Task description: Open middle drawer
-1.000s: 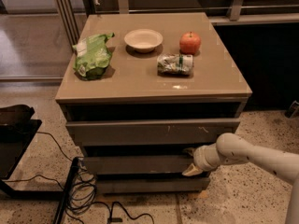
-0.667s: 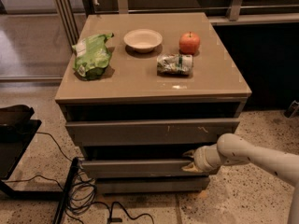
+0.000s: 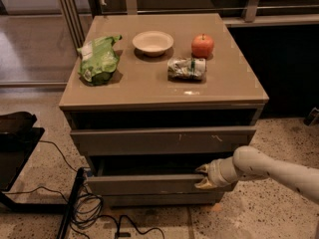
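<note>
The middle drawer (image 3: pixel 144 184) is the plain grey-brown front under the taller scratched drawer front (image 3: pixel 164 141). It stands pulled out a little, with a dark gap above its top edge; its inside is in shadow. My gripper (image 3: pixel 202 177) reaches in from the right on a white arm. It is at the right end of the drawer's top edge, with one finger (image 3: pixel 202 169) over the edge and the other in front of the panel, shut on the edge.
On the cabinet top (image 3: pixel 149 86) lie a green bag (image 3: pixel 99 59), a white bowl (image 3: pixel 153 42), an orange-red fruit (image 3: pixel 203 45) and a crushed can (image 3: pixel 186 68). The lowest drawer front (image 3: pixel 159 199) sits just below. Cables (image 3: pixel 94 210) and a black stand (image 3: pixel 15 148) are on the floor at left.
The middle drawer front has come out toward the camera a little, and my gripper has moved with it. The things on top have not moved.
</note>
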Tool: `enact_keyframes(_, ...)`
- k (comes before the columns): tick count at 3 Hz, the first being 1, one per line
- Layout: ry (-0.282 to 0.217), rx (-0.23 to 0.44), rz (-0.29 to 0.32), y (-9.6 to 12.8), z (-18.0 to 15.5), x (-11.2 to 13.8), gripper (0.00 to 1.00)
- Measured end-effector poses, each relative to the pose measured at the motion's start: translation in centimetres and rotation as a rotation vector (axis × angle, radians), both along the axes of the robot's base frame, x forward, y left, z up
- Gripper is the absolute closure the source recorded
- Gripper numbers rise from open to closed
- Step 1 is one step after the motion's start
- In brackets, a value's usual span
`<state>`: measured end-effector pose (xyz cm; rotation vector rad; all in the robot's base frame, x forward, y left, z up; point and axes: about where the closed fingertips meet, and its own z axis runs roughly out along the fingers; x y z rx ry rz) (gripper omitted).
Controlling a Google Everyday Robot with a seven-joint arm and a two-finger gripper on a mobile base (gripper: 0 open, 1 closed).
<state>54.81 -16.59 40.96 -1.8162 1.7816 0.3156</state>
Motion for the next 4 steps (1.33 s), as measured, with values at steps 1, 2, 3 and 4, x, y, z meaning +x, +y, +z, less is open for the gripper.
enact_keyframes(1,-0.008,0.021,0.003,-1.08,-1.09,-3.08,1.00)
enact_keyframes(2,-0.008,0.021,0.003,-1.00,-0.32,-2.98,0.81)
enact_keyframes(3,-0.008,0.021,0.003,-0.99,-0.32,-2.98,0.58)
enact_keyframes(4,-0.007,0.021,0.003,-0.99,-0.32,-2.99,0.35)
